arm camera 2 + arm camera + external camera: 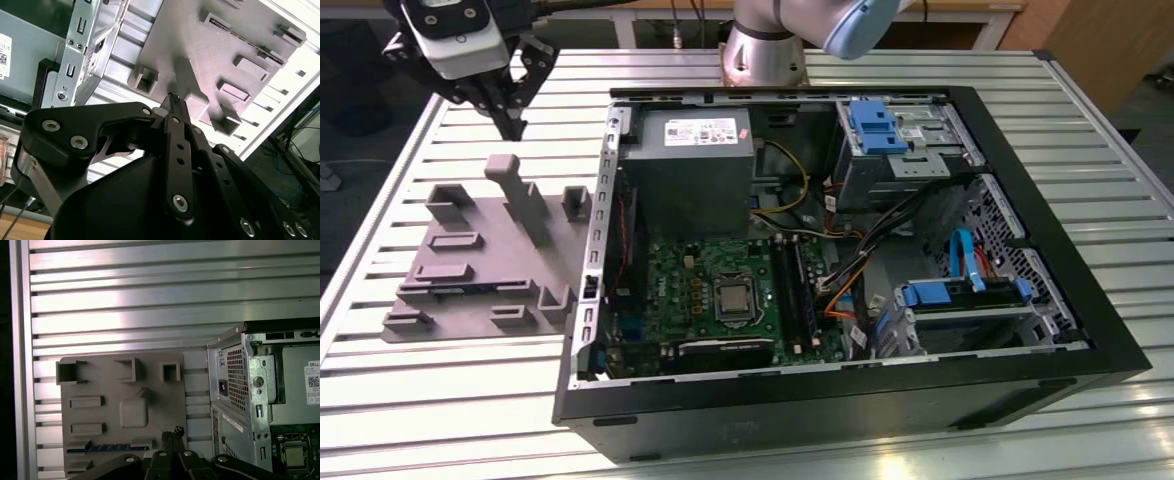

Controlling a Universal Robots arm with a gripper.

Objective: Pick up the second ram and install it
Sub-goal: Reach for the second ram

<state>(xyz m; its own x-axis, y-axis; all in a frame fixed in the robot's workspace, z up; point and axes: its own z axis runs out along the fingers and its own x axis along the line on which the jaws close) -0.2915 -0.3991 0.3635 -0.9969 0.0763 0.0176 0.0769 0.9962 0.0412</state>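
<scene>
— Where's the ram stick (106, 448)?
— It's a thin blue-green strip, sitting in a slot of the gray tray (150, 375) on the desk (150, 300).
— And the gripper (172, 434)?
— Pressed together, holding nothing, above the tray.

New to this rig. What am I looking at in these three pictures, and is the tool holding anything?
One robot arm works over a ribbed aluminium table. The exterior view comes from a camera off the arm; both wrist views come from cameras riding near its wrist, looking past the black two-fingered tool. On the table stand an open black computer case with a green motherboard inside, and beside it a grey plastic holder tray. In the first wrist view, the thin blue-green ram stick lies in a slot of that tray. The tool hangs above the tray, shut, holding nothing.
</scene>
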